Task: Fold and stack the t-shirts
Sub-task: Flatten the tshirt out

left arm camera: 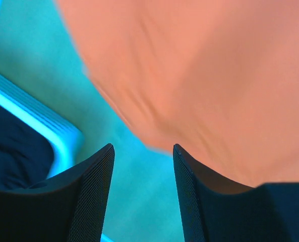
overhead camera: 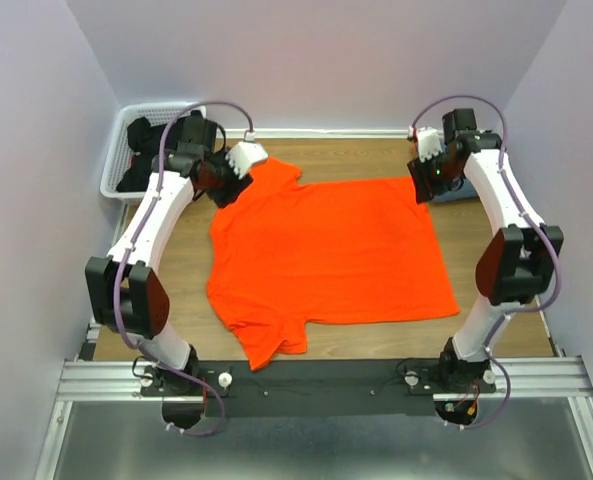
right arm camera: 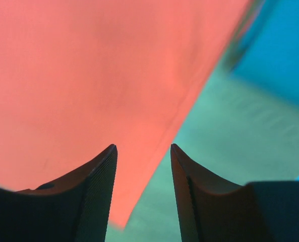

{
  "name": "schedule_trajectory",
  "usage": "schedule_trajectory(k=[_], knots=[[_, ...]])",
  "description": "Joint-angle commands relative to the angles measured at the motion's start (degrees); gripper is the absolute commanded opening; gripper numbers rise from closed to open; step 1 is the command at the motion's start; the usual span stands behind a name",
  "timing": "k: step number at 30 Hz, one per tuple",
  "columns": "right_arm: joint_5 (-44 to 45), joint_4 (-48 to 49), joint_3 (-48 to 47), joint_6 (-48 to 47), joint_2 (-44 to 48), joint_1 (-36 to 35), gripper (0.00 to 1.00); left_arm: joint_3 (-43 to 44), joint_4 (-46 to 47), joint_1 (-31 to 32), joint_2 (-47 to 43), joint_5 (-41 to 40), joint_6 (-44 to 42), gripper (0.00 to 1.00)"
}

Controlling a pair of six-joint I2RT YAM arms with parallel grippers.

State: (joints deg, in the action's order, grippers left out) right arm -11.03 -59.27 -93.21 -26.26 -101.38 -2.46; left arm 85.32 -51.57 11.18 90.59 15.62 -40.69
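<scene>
The orange t-shirt point(overhead camera: 326, 255) lies spread flat on the wooden table, with its sleeves toward the left and its hem toward the right. My left gripper point(overhead camera: 223, 187) hovers at the shirt's far left sleeve. In the left wrist view it point(left arm camera: 143, 147) is open over bare table, the orange cloth point(left arm camera: 204, 75) just beyond its fingertips. My right gripper point(overhead camera: 423, 186) is at the shirt's far right corner. In the right wrist view it point(right arm camera: 141, 146) stands open, with the orange corner point(right arm camera: 88, 75) lying loose between its fingers. A dark t-shirt point(overhead camera: 141, 160) lies bunched in the basket.
A white slatted basket point(overhead camera: 114, 178) stands at the far left corner, its rim point(left arm camera: 48, 126) close beside my left fingers. A dark flat patch point(overhead camera: 468, 193) lies on the table under my right arm. Purple walls close in the table on three sides.
</scene>
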Motion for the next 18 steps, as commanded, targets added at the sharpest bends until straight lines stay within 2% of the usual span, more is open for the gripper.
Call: schedule_trajectory(k=[1, 6, 9, 13, 18], knots=[[0.5, 2.2, -12.9, 5.2, -11.3, 1.0, 0.52, 9.8, 5.6, -0.4, 7.7, 6.9, 7.4, 0.59], [2.1, 3.1, -33.2, 8.9, -27.5, 1.0, 0.47, 21.6, 13.9, -0.5, 18.7, 5.8, 14.9, 0.59], [3.3, 4.4, -40.3, 10.2, -34.6, 1.1, 0.46, 28.9, 14.1, -0.7, 25.5, 7.0, 17.5, 0.58], [5.5, 7.2, -42.5, 10.0, -39.6, 1.1, 0.44, 33.2, 15.1, -1.1, 31.0, 7.9, 19.4, 0.58], [8.9, 11.1, -41.5, 8.4, -42.8, 1.1, 0.44, 33.2, 16.6, -1.4, 34.3, 7.1, 19.6, 0.58]])
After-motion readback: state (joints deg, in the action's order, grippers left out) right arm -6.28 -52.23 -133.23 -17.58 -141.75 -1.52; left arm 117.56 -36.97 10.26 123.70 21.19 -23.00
